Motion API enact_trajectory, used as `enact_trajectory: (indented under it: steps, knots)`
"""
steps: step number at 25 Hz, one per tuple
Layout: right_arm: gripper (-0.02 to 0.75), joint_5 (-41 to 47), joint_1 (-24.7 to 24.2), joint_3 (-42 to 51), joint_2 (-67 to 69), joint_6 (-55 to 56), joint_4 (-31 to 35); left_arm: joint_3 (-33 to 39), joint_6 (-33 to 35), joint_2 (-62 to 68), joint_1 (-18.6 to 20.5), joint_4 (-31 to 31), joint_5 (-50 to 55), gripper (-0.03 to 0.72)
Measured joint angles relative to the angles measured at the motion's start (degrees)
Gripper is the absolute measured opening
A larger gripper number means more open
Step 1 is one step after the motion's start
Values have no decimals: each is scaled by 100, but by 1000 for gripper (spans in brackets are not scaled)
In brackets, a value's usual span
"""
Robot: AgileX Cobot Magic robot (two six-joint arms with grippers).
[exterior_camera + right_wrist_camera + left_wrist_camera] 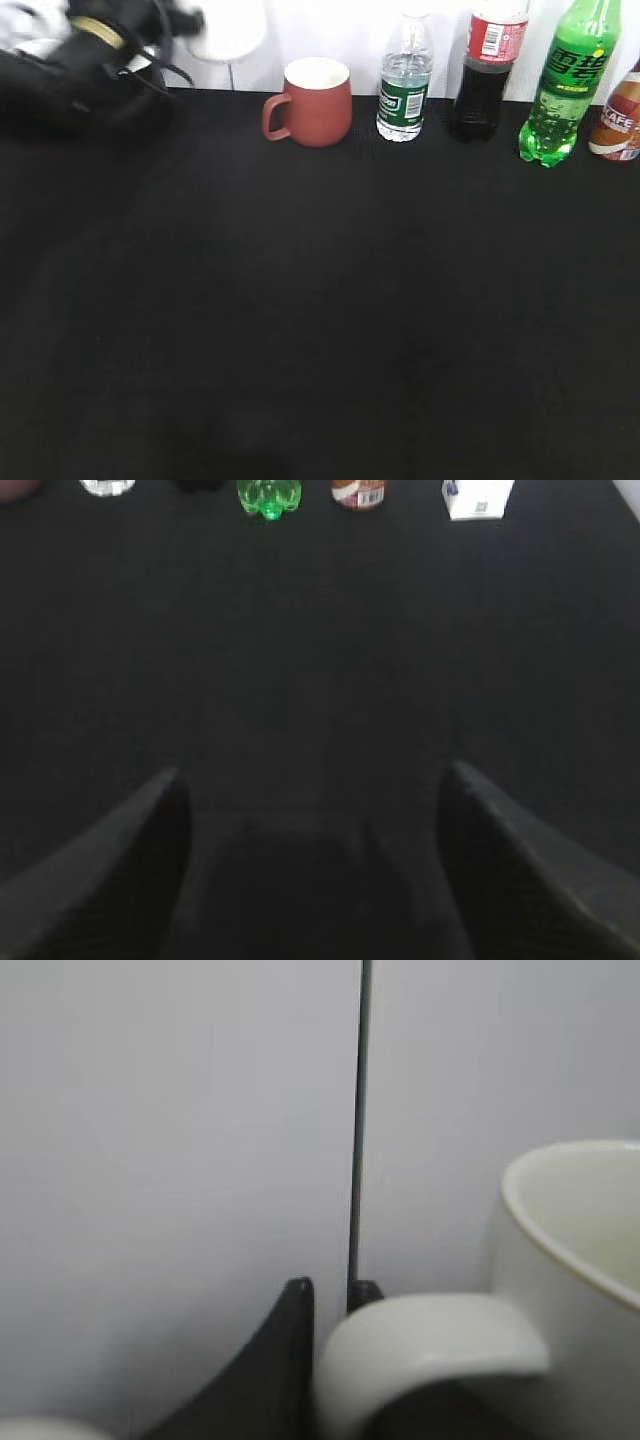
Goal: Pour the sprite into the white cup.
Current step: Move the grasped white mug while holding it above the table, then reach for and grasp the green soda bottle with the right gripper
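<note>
The sprite [570,80], a bright-green bottle, stands upright at the back right of the black table; its base shows in the right wrist view [268,497]. The white cup [228,30] is lifted off the table at the back left, blurred against the white wall. My left gripper [185,25] is shut on its loop handle [430,1345]; the cup's body [580,1260] fills the right of the left wrist view, with a dark finger [280,1370] beside the handle. My right gripper [310,780] is open and empty over bare table, far in front of the sprite.
A brick-red mug [312,103], a small water bottle [405,80], a cola bottle [487,70] and a brown coffee bottle [622,120] line the back edge. A white box [478,498] stands right of them. The white wall is close behind.
</note>
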Motion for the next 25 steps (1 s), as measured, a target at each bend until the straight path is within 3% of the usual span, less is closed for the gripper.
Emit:
enact_trajectory:
  steps: [2,7,10,14,18,25]
  knots:
    - [573,-1007,0,-94,48,0,-38,1016,-5,-933,-206,0,-12,80]
    - [573,-6041,0,1256,1712,0,-294,3511,-1,-2112,-811,79,-833,80]
    - [573,-7972,0,1523,3776,0,-294,3948,-1,-2133,-823,66,-1064,80]
    - [587,-11367,0,1476,7052,0,-219,3965,-1,-2133,-823,60,-1259,80]
    - [664,-11778,0,459,9157,0,-87,3965,-1,-2133,-823,60,-1312,80]
    - [670,-11633,-7,-1418,11103,72,-123,3965,-1,-2133,-823,60,-1406,79]
